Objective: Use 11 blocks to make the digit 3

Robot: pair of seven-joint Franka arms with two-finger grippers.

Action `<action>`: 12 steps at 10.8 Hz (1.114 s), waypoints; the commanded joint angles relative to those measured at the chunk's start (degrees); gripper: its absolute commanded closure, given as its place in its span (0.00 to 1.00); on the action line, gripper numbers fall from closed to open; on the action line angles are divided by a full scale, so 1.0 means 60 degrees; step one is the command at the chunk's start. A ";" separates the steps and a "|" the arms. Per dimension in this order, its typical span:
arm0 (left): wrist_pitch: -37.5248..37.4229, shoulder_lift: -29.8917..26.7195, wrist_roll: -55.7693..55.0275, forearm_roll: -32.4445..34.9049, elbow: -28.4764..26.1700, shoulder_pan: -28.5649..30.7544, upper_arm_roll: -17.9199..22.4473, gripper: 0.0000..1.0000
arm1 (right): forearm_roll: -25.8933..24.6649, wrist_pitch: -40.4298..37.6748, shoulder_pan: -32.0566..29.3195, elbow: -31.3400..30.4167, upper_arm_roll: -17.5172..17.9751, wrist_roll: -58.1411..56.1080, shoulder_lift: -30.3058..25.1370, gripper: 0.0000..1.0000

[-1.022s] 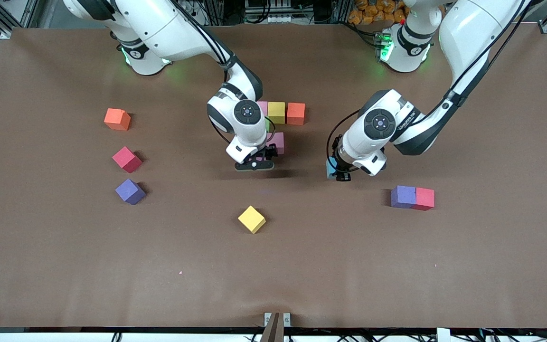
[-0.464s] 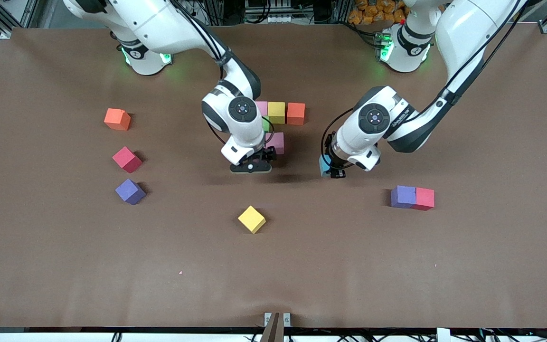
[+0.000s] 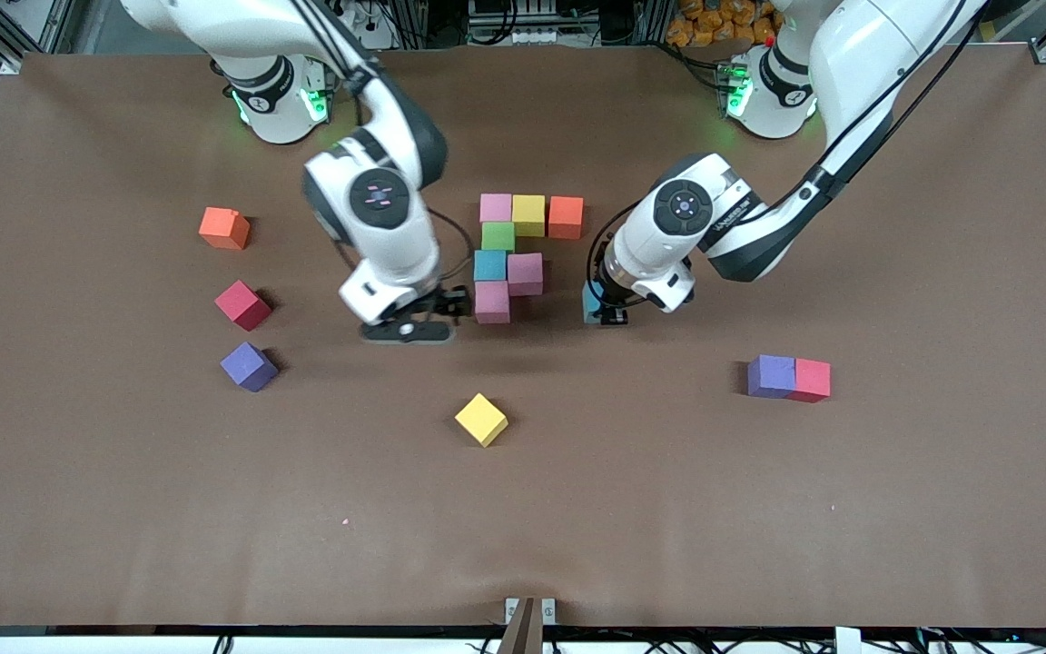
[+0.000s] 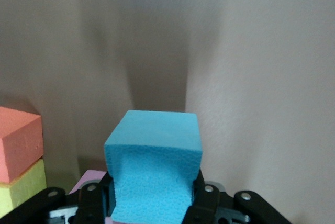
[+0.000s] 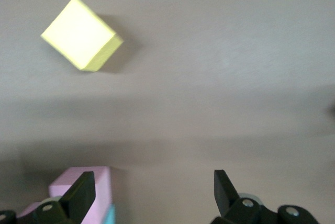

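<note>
Front view: partial figure at table centre — a row of pink block (image 3: pixel 495 207), yellow block (image 3: pixel 528 214) and orange block (image 3: pixel 566 217); a green block (image 3: pixel 498 236) nearer the camera under the pink one; then a blue block (image 3: pixel 489 265) with a second pink block (image 3: pixel 525 273) touching it; then a third pink block (image 3: pixel 491 302) nearest the camera.

Left gripper (image 3: pixel 602 309): just beside the figure toward the left arm's end, well above the table, clamped on a light-blue block (image 3: pixel 592 301). Only a sliver of that cube shows here, the wrist housing standing in the way. The left wrist view gives it whole — the light-blue block (image 4: pixel 153 165) squeezed between both fingers (image 4: pixel 92 205), with orange and yellow cubes side by side on the table at the frame edge.

Right gripper (image 3: pixel 407 329): beside the third pink block toward the right arm's end, fingers spread wide, holding nothing. The right wrist view shows the empty gap between the fingertips (image 5: pixel 78 197), pink and blue cube edges close by, and a loose yellow block (image 5: pixel 80 34) well apart.

Loose items, front view: yellow block (image 3: pixel 481 419) nearer the camera than both grippers; orange (image 3: pixel 223 228), red (image 3: pixel 243 304) and purple (image 3: pixel 249 366) blocks toward the right arm's end; a purple block (image 3: pixel 771 376) touching a red block (image 3: pixel 811 380) toward the left arm's end.

Markings: lettering on the left arm's forearm, too small to read.
</note>
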 commanded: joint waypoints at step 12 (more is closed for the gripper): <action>0.1538 0.0481 -0.0555 0.0019 -0.0470 -0.1928 0.1018 1.00 | 0.0110 0.1954 -0.5149 -0.1898 0.0103 -1.1030 0.0167 0.00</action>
